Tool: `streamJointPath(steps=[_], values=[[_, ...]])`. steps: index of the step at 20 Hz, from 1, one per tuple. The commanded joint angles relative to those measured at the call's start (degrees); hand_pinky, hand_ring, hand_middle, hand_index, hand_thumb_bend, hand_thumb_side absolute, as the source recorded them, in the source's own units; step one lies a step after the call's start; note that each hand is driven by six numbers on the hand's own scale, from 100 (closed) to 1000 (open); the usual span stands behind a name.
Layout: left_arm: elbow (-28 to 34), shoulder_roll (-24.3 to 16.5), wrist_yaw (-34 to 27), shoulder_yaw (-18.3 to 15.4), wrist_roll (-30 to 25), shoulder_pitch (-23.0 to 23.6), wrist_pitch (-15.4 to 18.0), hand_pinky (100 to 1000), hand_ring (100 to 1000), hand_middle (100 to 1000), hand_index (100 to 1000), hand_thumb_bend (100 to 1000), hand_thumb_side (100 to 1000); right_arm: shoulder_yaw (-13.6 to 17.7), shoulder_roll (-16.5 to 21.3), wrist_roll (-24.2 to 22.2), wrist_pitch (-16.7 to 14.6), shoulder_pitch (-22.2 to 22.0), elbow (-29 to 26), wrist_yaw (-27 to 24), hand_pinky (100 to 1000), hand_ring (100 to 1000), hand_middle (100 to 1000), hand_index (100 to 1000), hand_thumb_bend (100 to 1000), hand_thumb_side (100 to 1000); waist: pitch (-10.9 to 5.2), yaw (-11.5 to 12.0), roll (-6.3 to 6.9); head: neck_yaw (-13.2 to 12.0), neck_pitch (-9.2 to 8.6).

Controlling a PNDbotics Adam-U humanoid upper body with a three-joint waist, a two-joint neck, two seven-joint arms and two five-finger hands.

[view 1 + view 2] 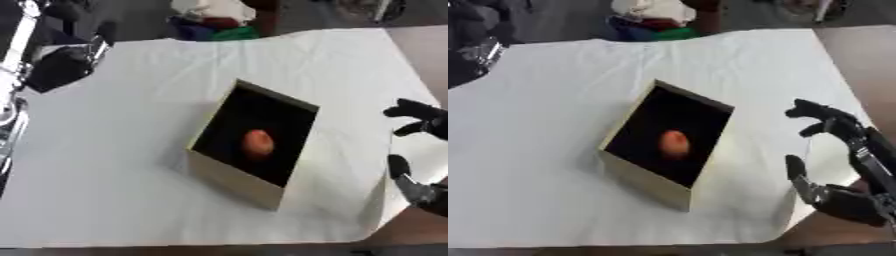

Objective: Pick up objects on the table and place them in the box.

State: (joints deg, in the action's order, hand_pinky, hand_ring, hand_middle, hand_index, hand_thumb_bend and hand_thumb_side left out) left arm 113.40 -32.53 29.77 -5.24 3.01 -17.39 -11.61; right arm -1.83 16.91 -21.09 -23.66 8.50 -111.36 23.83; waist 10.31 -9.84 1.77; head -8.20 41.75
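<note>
An open box point(234, 182) with pale outer walls and a black inside stands askew in the middle of the white-covered table. A small orange-red round object point(258, 142) lies on the box's floor. My right hand point(840, 150) hovers just right of the box, above the cloth's right edge. Its fingers and thumb are spread apart and hold nothing. The left hand shows at the top left in both views.
The white cloth point(114, 150) covers the table, with brown tabletop point(859, 55) bare at the right. Dark equipment point(61, 65) stands at the far left corner. Coloured items point(219, 22) lie beyond the far edge.
</note>
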Motion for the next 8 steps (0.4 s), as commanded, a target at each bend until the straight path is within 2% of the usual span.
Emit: streamJointPath(steps=[1,8], values=[[-0.1,-0.37,0.39,-1.39,3.19,-0.01,-0.8,719,625,667,877,397,665,0.25,0.57,0.34,0.08,0.31,-0.75,0.24,679,889,811,981,100,323,-0.63,0.2,-0.03,-0.04,-0.25],[-1.85,0.36,0.22,-2.61,6.77,1.18,-1.31,716,622,662,876,397,664,0.25,0.5,0.41,0.13,0.23,-0.72,0.27,678,889,811,978,100,323,-0.72,0.33,-0.07,-0.02,-0.37]])
